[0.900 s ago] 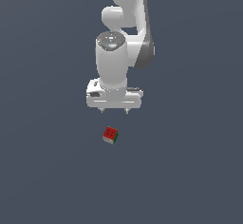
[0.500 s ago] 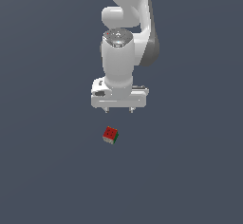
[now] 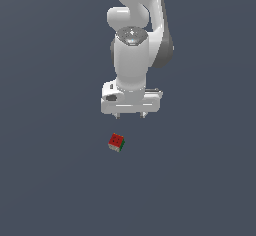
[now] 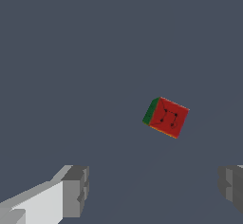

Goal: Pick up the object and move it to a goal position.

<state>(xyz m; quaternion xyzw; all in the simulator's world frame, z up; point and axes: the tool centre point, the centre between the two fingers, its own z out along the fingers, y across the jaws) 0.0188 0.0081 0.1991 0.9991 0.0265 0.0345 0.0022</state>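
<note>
Uniform slate-grey ground (image 3: 50, 180) fills both views, matte and unmarked, with no visible edge or seam. Nothing in either view serves as a container; the only loose item is the cube (image 3: 116, 142), which rests directly on the bare surface. It is a small, sharp-edged block, far smaller than the gripper above it. In the exterior view its top face is red with dark dots, a green side face shows along one edge, and a pale strip shows at its lower edge. In the wrist view the cube (image 4: 165, 117) sits turned at an angle, the red face carrying several dark dots joined by thin lines, with a green face adjoining it.

Glossy white, rounded links form the Panda arm (image 3: 134, 55), which ends in a broad, flat-sided hand. The gripper (image 3: 130, 114) hangs above the cube, apart from it and slightly toward the exterior view's right. Its two short grey fingers (image 4: 76, 190) stand wide apart, holding nothing; their blocky, stepped pads appear at the wrist view's margins.
</note>
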